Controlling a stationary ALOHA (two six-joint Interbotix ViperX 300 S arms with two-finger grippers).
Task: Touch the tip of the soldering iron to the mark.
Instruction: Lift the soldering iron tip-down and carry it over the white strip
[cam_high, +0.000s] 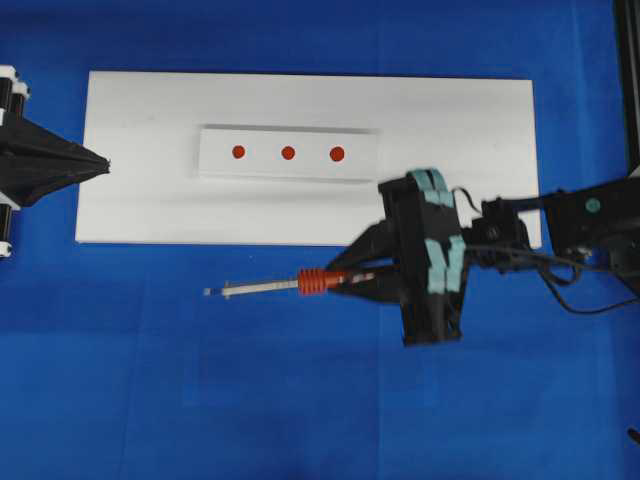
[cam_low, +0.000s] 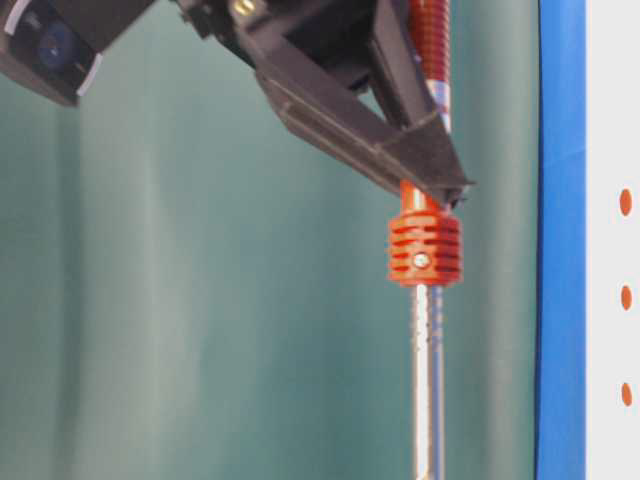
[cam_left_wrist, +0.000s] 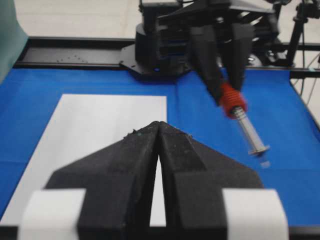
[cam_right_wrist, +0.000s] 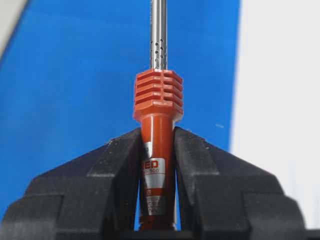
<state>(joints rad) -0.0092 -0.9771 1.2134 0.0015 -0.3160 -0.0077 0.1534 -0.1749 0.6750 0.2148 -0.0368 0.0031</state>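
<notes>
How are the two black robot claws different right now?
The right gripper is pinched shut on the red-orange ribbed soldering iron; the left gripper is shut on nothing. The right gripper hangs over the blue cloth below the white board, while the left gripper sits at the board's left edge. The right gripper points left in the overhead view, the left one points right. Both are black with wedge-shaped fingers.

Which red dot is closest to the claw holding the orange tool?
The rightmost red dot on the white strip. It sits just above the right gripper in the overhead view; the other two dots lie further left.
</notes>
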